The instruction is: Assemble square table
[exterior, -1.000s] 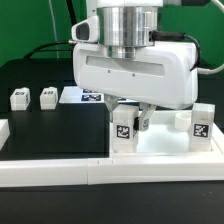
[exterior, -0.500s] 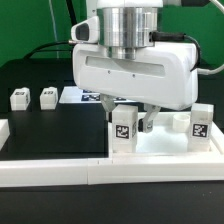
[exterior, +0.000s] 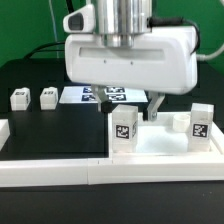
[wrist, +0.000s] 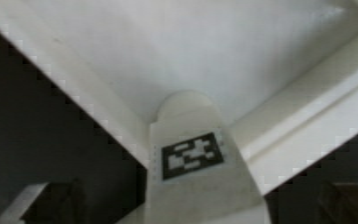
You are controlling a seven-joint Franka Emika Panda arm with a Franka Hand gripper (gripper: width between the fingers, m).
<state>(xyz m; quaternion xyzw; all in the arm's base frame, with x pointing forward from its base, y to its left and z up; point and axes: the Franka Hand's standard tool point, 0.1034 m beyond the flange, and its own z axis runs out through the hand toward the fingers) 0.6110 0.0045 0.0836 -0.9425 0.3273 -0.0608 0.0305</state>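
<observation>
The white square table top (exterior: 160, 148) lies at the exterior view's right, against the front rail. One tagged white leg (exterior: 122, 128) stands upright at its near left corner, and a second leg (exterior: 200, 122) stands at its right corner. My gripper (exterior: 132, 106) hangs just above and behind the first leg, open and empty. In the wrist view the leg (wrist: 197, 155) stands between my spread fingers (wrist: 51, 203), clear of both, with the table top (wrist: 194, 50) beyond it. Two loose legs (exterior: 18, 98) (exterior: 47, 97) lie on the black mat at the left.
The marker board (exterior: 95, 95) lies flat behind the gripper. A long white border rail (exterior: 100, 172) runs along the front, and a shorter rail piece (exterior: 4, 132) sits at the left edge. My gripper body hides part of the marker board.
My gripper has risen away from the near left leg. That leg stays standing on the table top.
</observation>
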